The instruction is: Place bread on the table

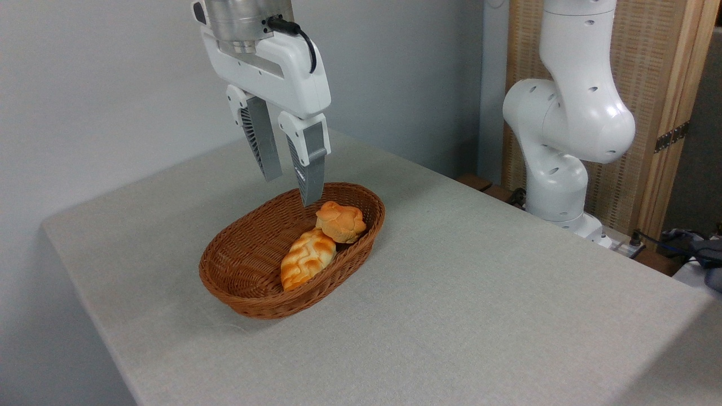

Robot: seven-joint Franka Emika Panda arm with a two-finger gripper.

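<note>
Grey ribbed fingers (311,169) of the white two-finger gripper (289,186) hang apart and empty above the far half of the brown oval wicker basket (237,293), centre frame. Inside it lies the glossy golden braided loaf (307,258), touching a round knobbly orange bun (340,221). It looks light, smooth and possibly slippery; gripping across its wide middle seems safest.
</note>
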